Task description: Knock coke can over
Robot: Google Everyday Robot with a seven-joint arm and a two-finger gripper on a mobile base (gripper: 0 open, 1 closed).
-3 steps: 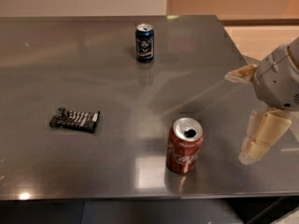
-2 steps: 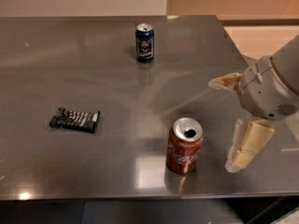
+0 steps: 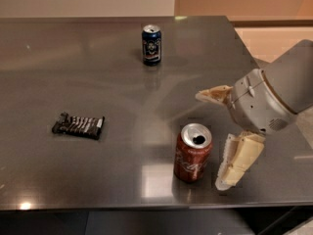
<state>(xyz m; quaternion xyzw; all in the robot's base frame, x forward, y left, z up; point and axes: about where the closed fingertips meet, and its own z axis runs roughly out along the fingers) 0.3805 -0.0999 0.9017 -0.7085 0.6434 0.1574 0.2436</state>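
Observation:
The red coke can (image 3: 192,152) stands upright near the front edge of the steel table (image 3: 112,106), its silver top and drinking hole facing up. My gripper (image 3: 211,137) is open just to the can's right. One cream finger (image 3: 237,161) hangs close beside the can, a small gap apart. The other finger (image 3: 213,94) points left, behind and above the can. The can is not between the fingers.
A dark blue can (image 3: 151,44) stands upright at the back centre. A dark snack bar in its wrapper (image 3: 78,125) lies flat at the left. The table's front edge runs just below the coke can. The grey arm body (image 3: 274,94) fills the right side.
My gripper has moved left across the table toward the coke can and now sits close beside it. The can has not moved and stays upright.

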